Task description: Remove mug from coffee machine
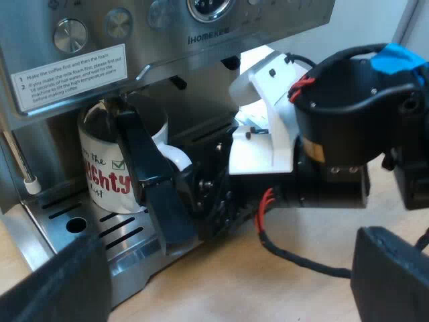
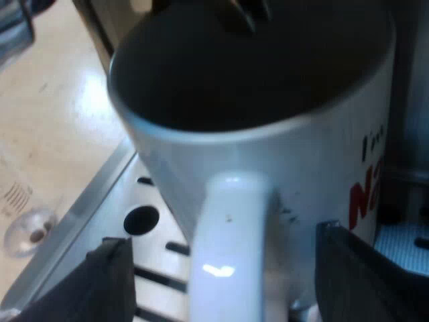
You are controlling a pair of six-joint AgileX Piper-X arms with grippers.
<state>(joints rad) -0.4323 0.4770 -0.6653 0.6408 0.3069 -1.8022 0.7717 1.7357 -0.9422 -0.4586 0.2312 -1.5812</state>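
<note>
A white mug (image 1: pixel 107 168) with red lettering stands on the espresso machine's (image 1: pixel 167 27) drip tray (image 1: pixel 67 211), under the spouts. My right gripper (image 1: pixel 167 181) is at the mug's handle (image 1: pixel 175 155), one black finger lying against the mug's side. In the right wrist view the mug (image 2: pixel 268 154) is very close, dark inside. Its handle (image 2: pixel 231 241) stands between the two fingers of the right gripper (image 2: pixel 234 278), with a gap on each side, so it is open. My left gripper (image 1: pixel 228 282) hangs back from the machine, open and holding nothing.
A steam wand (image 1: pixel 20 161) hangs beside the mug over the slotted tray (image 2: pixel 144 218). A clear measuring glass (image 2: pixel 23 218) stands on the wooden table (image 2: pixel 60 121) beside the machine. The right arm's body (image 1: pixel 335 147) reaches across before the machine.
</note>
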